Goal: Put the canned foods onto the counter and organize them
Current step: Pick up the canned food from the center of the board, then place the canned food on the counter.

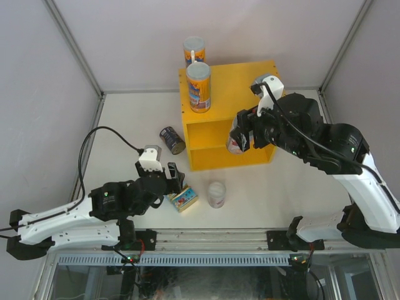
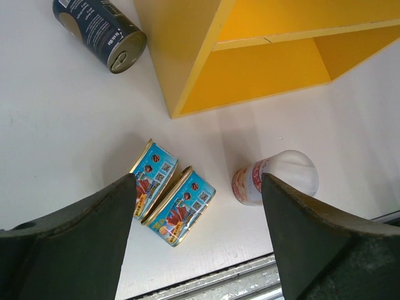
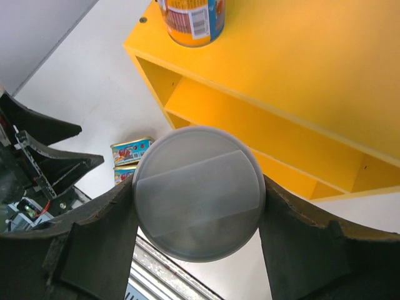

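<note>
Two flat tins [image 2: 181, 206] lie side by side on the table [image 1: 125, 119] beneath your left gripper [image 1: 177, 179], whose jaws stand apart around nothing. The arm is stretched low and forward, seemingly poised to drop on them. Further right, your right gripper [image 3: 199, 194] is clamped on a white-lidded tube [image 1: 235, 142], elbow raised, holding it lid toward the wrist before the open front of the yellow counter [image 1: 250, 81], likely to go on top.

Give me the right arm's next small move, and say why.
Probably ease the short can forward onto the yellow box's top. The right hand grips it by the sides just before the open front, and much of the box's top is bare; a tall can already stands on top.
</note>
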Robot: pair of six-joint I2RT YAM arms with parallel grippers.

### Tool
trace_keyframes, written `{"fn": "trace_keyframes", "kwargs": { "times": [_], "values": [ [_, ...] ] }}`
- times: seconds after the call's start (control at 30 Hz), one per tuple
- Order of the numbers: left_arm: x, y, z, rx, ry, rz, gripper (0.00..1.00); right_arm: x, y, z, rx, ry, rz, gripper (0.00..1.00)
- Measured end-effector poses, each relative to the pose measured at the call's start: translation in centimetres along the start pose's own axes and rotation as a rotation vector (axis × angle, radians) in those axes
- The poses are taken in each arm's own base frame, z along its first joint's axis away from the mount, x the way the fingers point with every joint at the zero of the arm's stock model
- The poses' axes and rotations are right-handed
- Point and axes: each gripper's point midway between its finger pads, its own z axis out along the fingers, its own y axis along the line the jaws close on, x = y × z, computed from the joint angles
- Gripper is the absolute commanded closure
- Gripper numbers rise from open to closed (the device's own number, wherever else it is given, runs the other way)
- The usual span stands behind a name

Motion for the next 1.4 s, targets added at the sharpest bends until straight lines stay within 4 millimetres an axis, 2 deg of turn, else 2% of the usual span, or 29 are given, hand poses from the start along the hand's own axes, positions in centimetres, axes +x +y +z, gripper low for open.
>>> {"fn": "trace_keyframes", "kwargs": {
  "times": [0.17,0.5,0.7,1.17,1.4],
  "values": [
    [0.0,0.0,0.2,-0.013,-0.001,0.010,0.16,-1.1,0.0,0.9,0.021,0.004,-0.004,0.87],
    [-0.3,0.4,0.1,-0.025,-0.018,0.015,0.17,-4.6,-1.4,0.2,0.065,-0.061,0.021,0.88],
    [-0.7,0.6,-0.2,-0.017,-0.029,0.007,0.18,-5.5,-2.2,0.5,0.089,-0.079,0.030,0.88],
    [-1.3,1.1,-0.5,-0.027,-0.050,0.002,0.19,-6.0,-3.7,4.0,0.136,-0.054,0.013,0.89],
    [-1.4,1.1,-0.6,-0.028,-0.052,0.002,0.20,-6.7,-5.5,6.2,0.163,-0.057,0.032,0.89]
  ]
}}
